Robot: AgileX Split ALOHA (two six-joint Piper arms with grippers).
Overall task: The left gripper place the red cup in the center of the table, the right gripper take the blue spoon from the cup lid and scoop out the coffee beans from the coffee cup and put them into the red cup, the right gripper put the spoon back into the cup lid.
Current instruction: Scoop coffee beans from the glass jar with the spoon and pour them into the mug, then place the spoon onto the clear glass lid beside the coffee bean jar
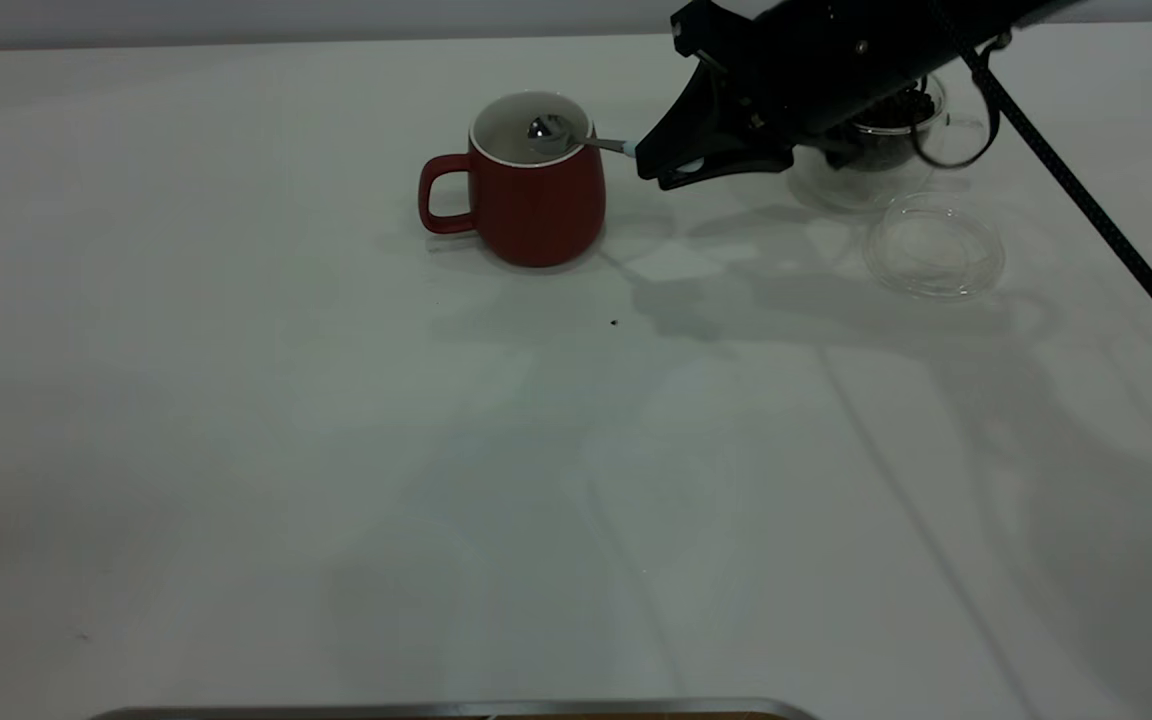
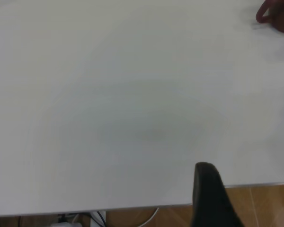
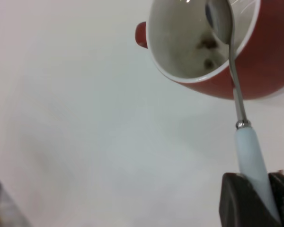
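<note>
Right gripper [image 1: 671, 170]: it is clamping the pale handle of the spoon [image 1: 576, 138], just right of the red cup [image 1: 536, 190].
Spoon bowl: it is hanging inside the cup mouth; a few coffee beans [image 3: 208, 52] are lying at the cup bottom.
Left gripper [image 2: 210, 198]: it is holding still high above the table; its fingers are open.
Coffee cup [image 1: 871, 150]: it is standing right of the gripper, with the cup lid [image 1: 933, 247] nearer.
Risk: the spoon shaft may be catching the rim when lifting and tipping the cup; one dark speck, maybe a bean [image 1: 614, 322], is already lying on the table.
Writing: none is readable.
</note>
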